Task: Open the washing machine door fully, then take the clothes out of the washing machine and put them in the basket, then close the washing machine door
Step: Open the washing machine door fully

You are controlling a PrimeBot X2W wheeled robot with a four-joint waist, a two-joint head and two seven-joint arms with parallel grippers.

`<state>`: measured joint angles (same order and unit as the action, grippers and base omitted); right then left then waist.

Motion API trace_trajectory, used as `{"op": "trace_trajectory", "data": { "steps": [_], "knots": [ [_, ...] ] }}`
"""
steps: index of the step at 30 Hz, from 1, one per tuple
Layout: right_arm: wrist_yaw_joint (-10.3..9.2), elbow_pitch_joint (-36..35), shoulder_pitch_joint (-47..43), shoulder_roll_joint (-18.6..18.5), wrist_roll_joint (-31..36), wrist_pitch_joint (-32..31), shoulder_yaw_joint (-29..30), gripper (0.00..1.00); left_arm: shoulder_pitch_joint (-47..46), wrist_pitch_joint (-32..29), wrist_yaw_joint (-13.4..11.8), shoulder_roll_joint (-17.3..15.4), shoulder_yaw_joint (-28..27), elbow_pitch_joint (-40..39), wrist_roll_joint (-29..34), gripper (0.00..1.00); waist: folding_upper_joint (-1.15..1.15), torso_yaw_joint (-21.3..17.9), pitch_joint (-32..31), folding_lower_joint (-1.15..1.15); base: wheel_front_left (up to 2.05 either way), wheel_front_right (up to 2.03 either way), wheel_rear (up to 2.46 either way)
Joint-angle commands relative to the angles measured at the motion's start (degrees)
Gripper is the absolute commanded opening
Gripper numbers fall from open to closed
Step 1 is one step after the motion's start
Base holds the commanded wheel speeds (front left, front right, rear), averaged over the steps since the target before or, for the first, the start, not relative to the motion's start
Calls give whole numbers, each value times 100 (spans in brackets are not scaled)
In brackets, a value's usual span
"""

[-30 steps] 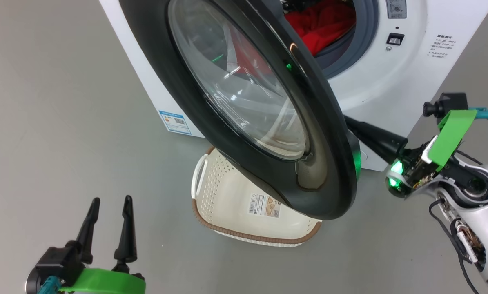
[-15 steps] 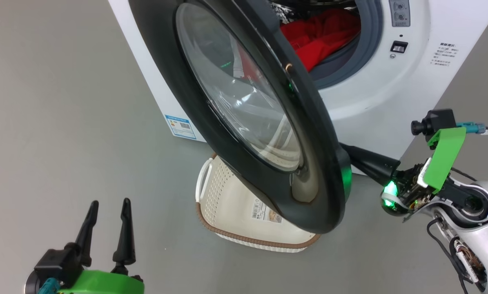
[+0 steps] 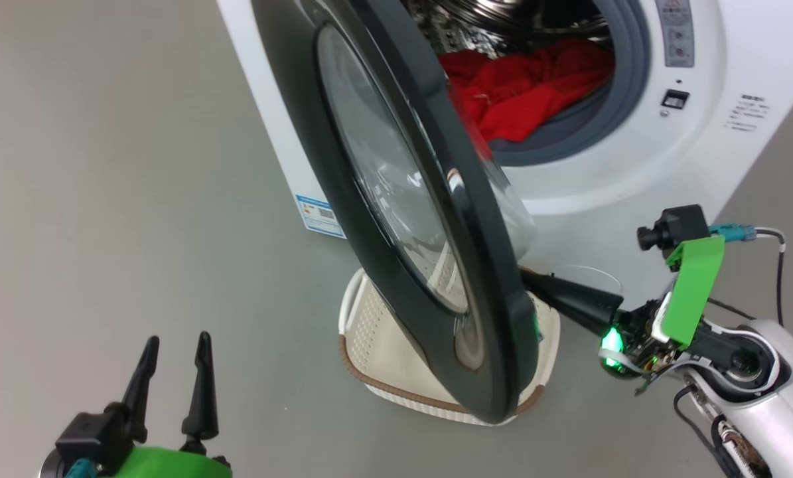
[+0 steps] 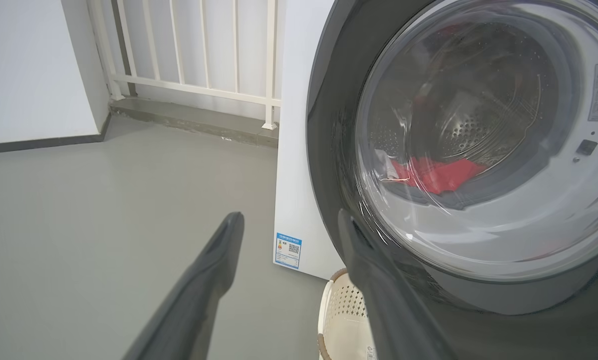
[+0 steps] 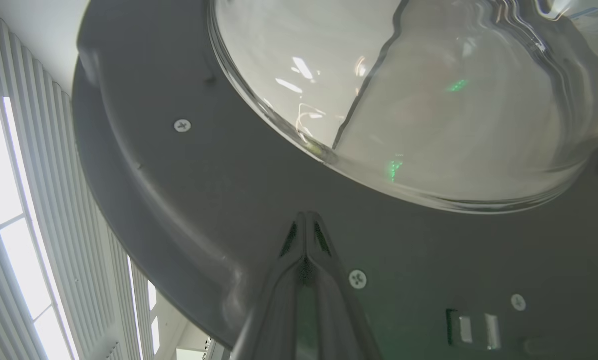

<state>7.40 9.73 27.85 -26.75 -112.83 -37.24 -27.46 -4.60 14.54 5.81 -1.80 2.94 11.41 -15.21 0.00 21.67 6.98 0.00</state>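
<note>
The washing machine door (image 3: 429,219) stands swung out from the white washing machine (image 3: 642,166), its black rim edge-on to the head view. Red clothes (image 3: 522,89) lie in the steel drum. My right gripper (image 3: 525,275) is shut, its tips pressed against the door's inner face (image 5: 258,200) below the glass bowl (image 5: 404,100). The cream basket (image 3: 396,345) sits on the floor under the door, partly hidden by it. My left gripper (image 3: 174,342) hangs open at the lower left, empty, facing the door's outer side (image 4: 329,150); the clothes (image 4: 436,175) show through the glass.
Grey floor (image 3: 137,199) spreads to the left of the washer. A white railing (image 4: 193,60) and a white wall (image 4: 28,70) stand behind the machine's left side. A small blue label (image 3: 316,216) marks the washer's side panel.
The door has swung further open, turning more edge-on, with my shut right gripper pushing behind it. More of the drum and clothes is uncovered. The head view has shifted. My left gripper has moved a little.
</note>
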Motion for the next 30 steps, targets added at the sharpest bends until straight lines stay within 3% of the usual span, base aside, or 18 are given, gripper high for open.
{"op": "trace_trajectory", "data": {
  "steps": [1,19,30],
  "knots": [
    [9,-221,-134,93,73,-72,-137,0,14,46,28,-108,-219,-87,96,100,0,152,-106,0,0,0,0],
    [9,-404,-295,557,347,-193,-202,0,149,46,42,-108,-292,-54,132,100,0,869,-339,0,0,0,0],
    [9,-8,121,1077,605,-470,-289,0,334,46,-103,-108,-513,-356,35,100,0,964,-217,0,0,0,0]
  ]
}}
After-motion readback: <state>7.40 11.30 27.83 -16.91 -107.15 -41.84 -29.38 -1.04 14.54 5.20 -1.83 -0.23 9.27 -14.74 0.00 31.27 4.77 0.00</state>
